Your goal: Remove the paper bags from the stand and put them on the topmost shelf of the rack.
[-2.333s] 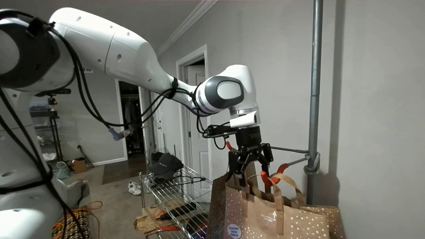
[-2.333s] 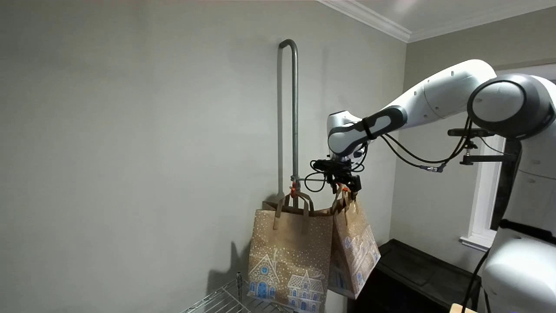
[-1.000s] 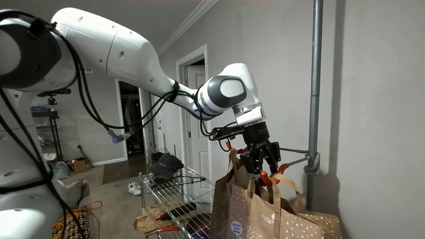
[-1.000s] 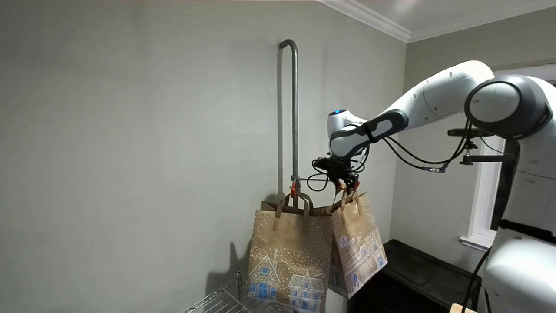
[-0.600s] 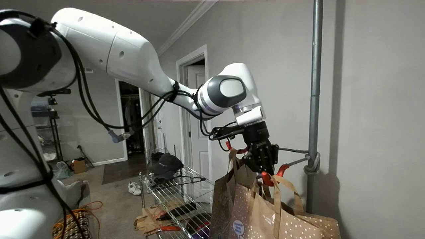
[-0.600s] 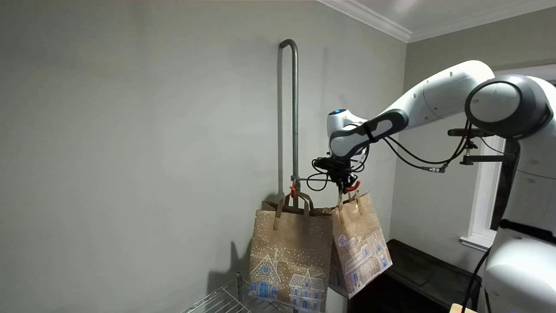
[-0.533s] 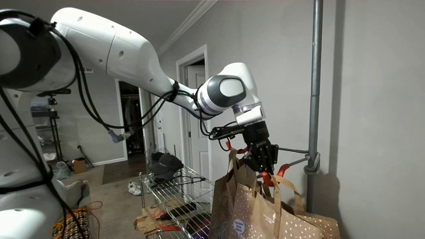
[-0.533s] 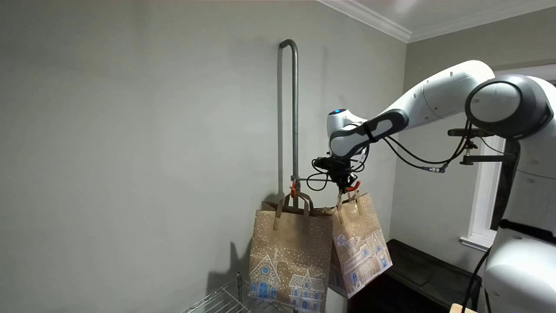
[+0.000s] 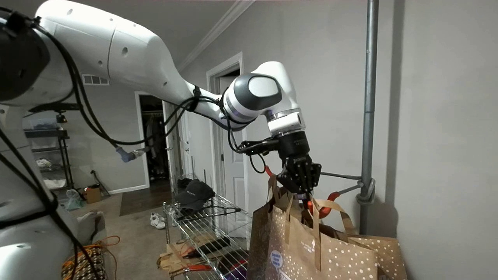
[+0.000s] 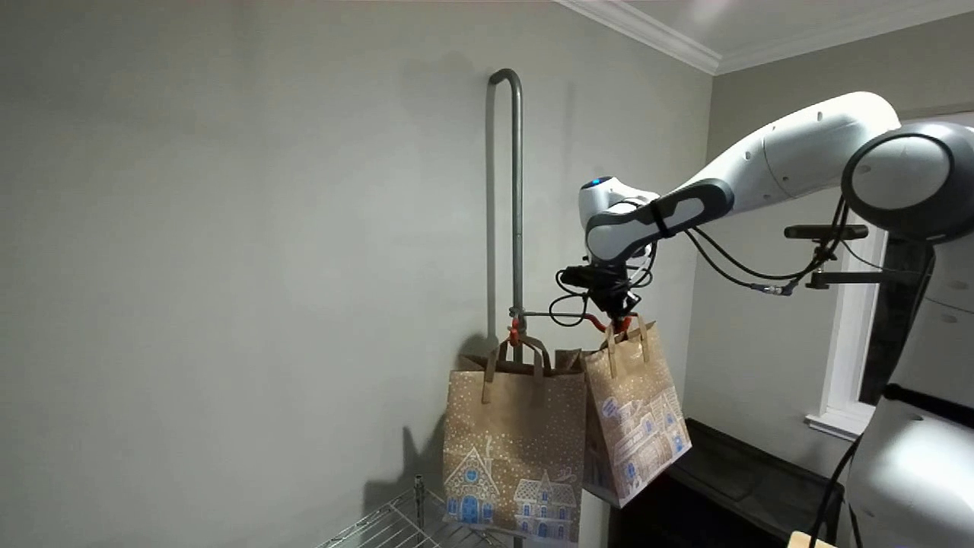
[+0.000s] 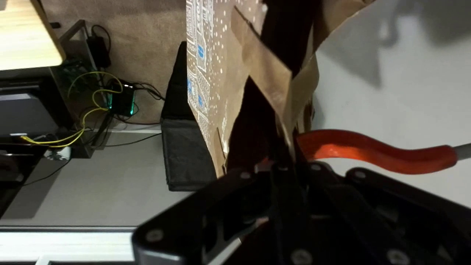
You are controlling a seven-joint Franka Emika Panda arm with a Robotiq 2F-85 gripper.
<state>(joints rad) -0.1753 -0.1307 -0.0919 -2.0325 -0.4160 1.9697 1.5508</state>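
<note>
My gripper point(image 9: 306, 200) is shut on a handle of the near speckled paper bag point(image 9: 342, 258). In the wrist view the handle strip point(image 11: 285, 121) runs in between my fingers; an orange-red hook point(image 11: 368, 149) passes behind the fingertips. The handles stay around this hook point(image 9: 327, 212), as far as I can tell. In an exterior view the gripped bag point(image 10: 639, 407) hangs tilted. Another bag point(image 10: 517, 426) hangs upright beside it on its own hook point(image 10: 514, 332). Behind stands the grey pole of the stand point(image 9: 369, 116). The rack's topmost shelf point(image 9: 212, 227) is partly hidden by the bags.
A black cap point(image 9: 194, 194) and a hanger point(image 9: 210, 212) lie on the wire shelf. Behind the bags is the wall point(image 9: 330, 97). A dark chest point(image 10: 749, 472) stands low behind the gripped bag. In the wrist view a wooden tabletop point(image 11: 29, 36) shows.
My gripper has shut on the handle. Since half a second ago the arm has drawn back and risen slightly, carrying the gripped bag a little up; the bag beside it has shifted slightly.
</note>
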